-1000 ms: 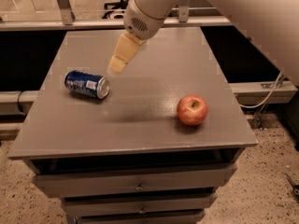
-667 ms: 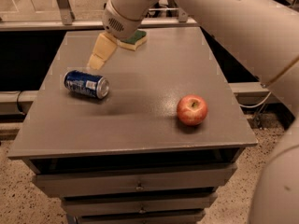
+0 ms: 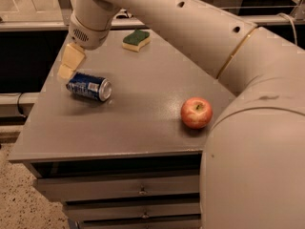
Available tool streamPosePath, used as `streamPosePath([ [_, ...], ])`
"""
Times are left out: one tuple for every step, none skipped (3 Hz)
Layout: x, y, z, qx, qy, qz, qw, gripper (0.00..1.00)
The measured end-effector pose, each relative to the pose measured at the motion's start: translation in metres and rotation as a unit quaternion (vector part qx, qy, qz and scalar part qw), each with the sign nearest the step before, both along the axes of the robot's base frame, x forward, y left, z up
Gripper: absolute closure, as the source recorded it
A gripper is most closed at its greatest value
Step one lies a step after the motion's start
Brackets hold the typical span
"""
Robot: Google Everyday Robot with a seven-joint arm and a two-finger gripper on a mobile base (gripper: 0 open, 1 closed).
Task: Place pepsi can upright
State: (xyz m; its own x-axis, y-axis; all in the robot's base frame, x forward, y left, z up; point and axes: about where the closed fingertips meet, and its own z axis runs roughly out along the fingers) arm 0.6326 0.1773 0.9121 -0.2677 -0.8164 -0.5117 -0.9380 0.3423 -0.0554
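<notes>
The pepsi can (image 3: 89,86) is dark blue with light markings and a silver top. It lies on its side on the left part of the grey table (image 3: 128,123), top end pointing right. My gripper (image 3: 69,63), with cream-coloured fingers, hangs just above and to the left of the can's bottom end, close to it. The large white arm reaches in from the right and fills the right side of the view.
A red apple (image 3: 196,112) sits on the table to the right of the can. A green and yellow sponge (image 3: 136,39) lies near the far edge. The table's left edge is close to the can. Drawers run below the front edge.
My gripper has moved left and down, from above the table's middle to just beside the can's left end. The can and apple have not moved.
</notes>
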Motion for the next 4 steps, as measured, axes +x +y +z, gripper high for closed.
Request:
streamPosePath([
  [-0.003, 0.005, -0.01, -0.024, 0.005, 0.0, 0.9997, 0.0],
  [-0.017, 0.012, -0.04, -0.064, 0.021, 0.001, 0.9978, 0.0],
  [-0.026, 0.018, -0.069, -0.098, 0.034, -0.006, 0.9946, 0.0],
  [-0.019, 0.021, -0.079, -0.13, 0.029, -0.026, 0.9908, 0.25],
])
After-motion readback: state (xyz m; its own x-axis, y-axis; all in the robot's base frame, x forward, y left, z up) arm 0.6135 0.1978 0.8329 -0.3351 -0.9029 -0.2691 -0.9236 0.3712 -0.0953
